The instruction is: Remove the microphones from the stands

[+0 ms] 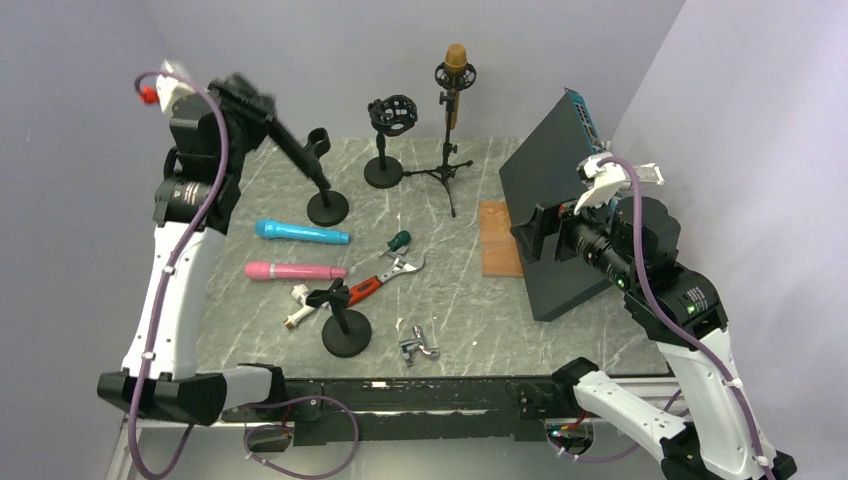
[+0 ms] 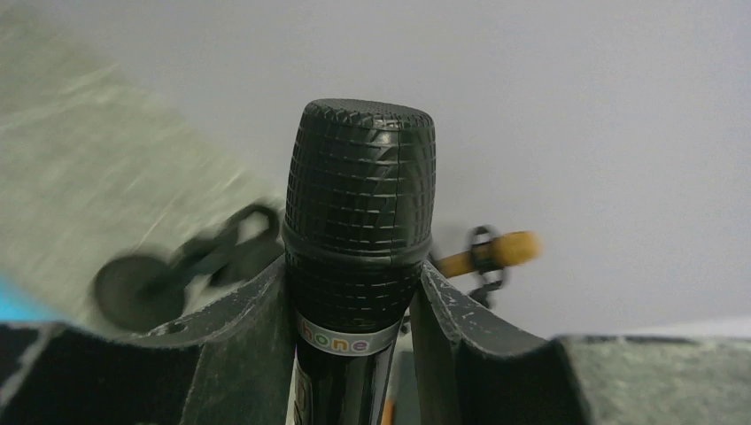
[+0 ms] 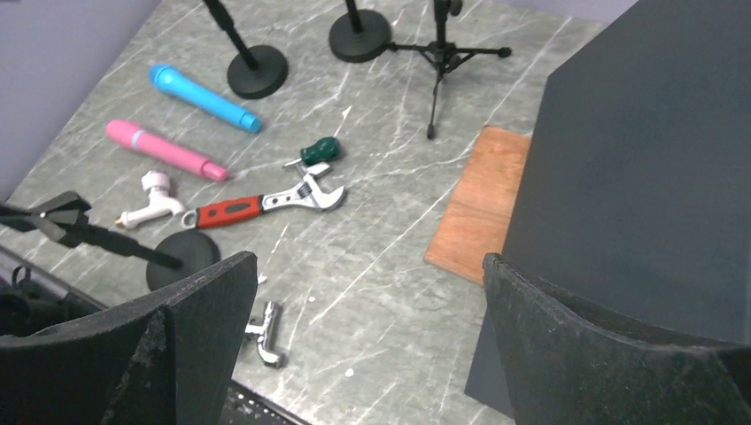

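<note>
Round the mic (image 2: 359, 221), "hone" legible; rest hidden.

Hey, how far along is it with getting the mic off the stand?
Done: the mic looks clear of the stand's clip, which sits empty. In hand: the left gripper is shut on it, raised above the table. Left: probably setting it down. The right gripper is open, empty.

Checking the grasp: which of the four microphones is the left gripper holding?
The black microphone, in the left gripper. The blue microphone and pink microphone lie on the table; the gold microphone stands upright on a tripod stand.
</note>
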`<control>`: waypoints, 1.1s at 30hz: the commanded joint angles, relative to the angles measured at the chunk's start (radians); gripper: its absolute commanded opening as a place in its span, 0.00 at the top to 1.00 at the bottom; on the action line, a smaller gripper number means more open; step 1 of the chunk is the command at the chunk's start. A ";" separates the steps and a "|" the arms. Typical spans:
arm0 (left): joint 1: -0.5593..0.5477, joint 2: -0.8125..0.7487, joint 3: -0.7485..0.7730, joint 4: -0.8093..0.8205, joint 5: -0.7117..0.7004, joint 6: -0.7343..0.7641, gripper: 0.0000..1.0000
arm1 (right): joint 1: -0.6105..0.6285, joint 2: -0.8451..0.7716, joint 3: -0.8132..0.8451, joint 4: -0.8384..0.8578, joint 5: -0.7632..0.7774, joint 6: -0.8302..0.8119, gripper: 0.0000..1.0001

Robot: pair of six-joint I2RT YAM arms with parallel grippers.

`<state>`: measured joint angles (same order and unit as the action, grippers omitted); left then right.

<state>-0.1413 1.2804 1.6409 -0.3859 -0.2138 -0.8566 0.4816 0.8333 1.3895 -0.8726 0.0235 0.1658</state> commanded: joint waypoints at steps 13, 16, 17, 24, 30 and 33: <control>0.287 -0.038 -0.370 -0.818 0.042 -0.601 1.00 | 0.001 0.018 -0.019 0.047 -0.090 0.040 0.00; 0.304 0.008 -0.403 -0.756 0.044 -0.652 1.00 | 0.003 0.035 0.013 0.033 -0.048 0.036 0.00; 0.306 0.034 -0.402 -0.752 0.036 -0.667 1.00 | 0.002 0.042 0.027 0.028 -0.034 0.038 0.00; 0.308 0.230 -0.352 -0.716 0.003 -0.688 1.00 | 0.001 0.068 0.081 0.002 0.025 0.063 0.00; 0.306 0.379 -0.241 -0.689 -0.116 -0.580 1.00 | 0.002 0.075 0.073 0.001 0.085 0.059 0.00; 0.301 0.403 -0.252 -0.631 -0.123 -0.571 1.00 | 0.002 0.102 0.098 0.003 0.106 0.038 0.00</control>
<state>0.1638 1.6707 1.3602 -1.0763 -0.2775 -1.4693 0.4816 0.9112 1.4403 -0.8787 0.0734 0.2176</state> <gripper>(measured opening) 0.479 0.997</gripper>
